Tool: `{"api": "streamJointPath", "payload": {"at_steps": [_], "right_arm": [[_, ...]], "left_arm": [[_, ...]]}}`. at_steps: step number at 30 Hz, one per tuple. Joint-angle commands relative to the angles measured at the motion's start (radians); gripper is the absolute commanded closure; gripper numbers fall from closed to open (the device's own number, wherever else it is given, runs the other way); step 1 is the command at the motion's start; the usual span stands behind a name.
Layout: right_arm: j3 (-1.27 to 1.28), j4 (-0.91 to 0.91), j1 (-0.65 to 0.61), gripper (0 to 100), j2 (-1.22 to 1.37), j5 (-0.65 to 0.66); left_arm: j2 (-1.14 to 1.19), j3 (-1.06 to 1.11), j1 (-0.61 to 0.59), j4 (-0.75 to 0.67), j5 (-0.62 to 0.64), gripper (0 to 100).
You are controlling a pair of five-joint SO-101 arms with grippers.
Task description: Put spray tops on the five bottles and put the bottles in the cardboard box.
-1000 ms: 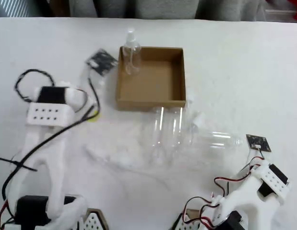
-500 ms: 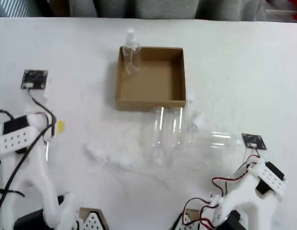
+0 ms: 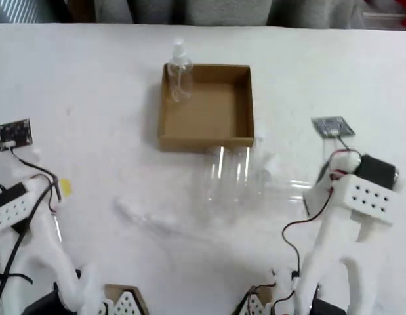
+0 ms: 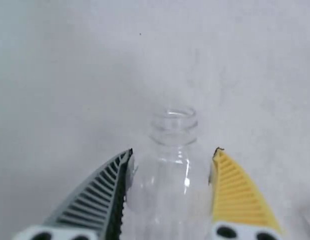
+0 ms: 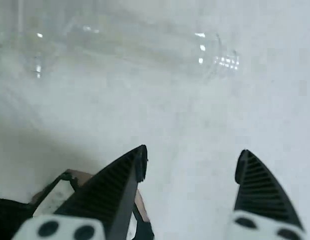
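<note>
- Left gripper (image 4: 172, 151) is clenched on the body of an uncapped bottle (image 4: 173, 172), its open neck pointing away from the fingers, over the table (image 4: 54, 60) well left of the cardboard box (image 3: 206, 141).
- Right gripper (image 5: 193, 150) hangs spread and empty near a lying bottle (image 5: 144, 40).
- For capping, I'd hold that bottle steady with its neck clear of the fingers, so a spray top can seat squarely.
- Clear shapes (image 3: 157, 220) in front of the box blend into the white table, but they are lying bottles, not spray tops.

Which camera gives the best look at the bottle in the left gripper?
The left wrist view: the uncapped bottle sits between the fingers of the left gripper, with its open threaded neck plainly visible. The high view gives at most a faint clear streak by that gripper, too faint to be sure of.
</note>
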Motion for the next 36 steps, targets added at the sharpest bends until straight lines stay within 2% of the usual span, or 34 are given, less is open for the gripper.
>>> {"api": "streamJointPath", "payload": {"at_steps": [1,13,18,27,31,36], "right_arm": [[-0.112,0.044,-0.196,73.7,-0.007,-0.11],[-0.198,0.033,-0.903,73.7,-0.005,-0.295],[-0.117,-0.136,-1.122,73.7,-0.002,-0.288],[0.278,-0.687,-1.247,73.7,-0.004,-0.296],[0.284,-0.734,-1.3,73.7,-0.002,-0.296],[0.221,-0.743,-1.302,73.7,0.065,-0.35]], "left_arm": [[-0.035,-0.002,-0.07,-0.058,0.009,83],[-0.033,0.026,-0.11,-0.092,0.011,83],[-0.033,0.026,-0.11,-0.094,0.011,83],[-0.033,0.026,-0.107,-0.094,0.011,83],[-0.035,0.026,-0.104,-0.094,0.011,83],[-0.035,0.026,-0.104,-0.094,0.011,83]]}}
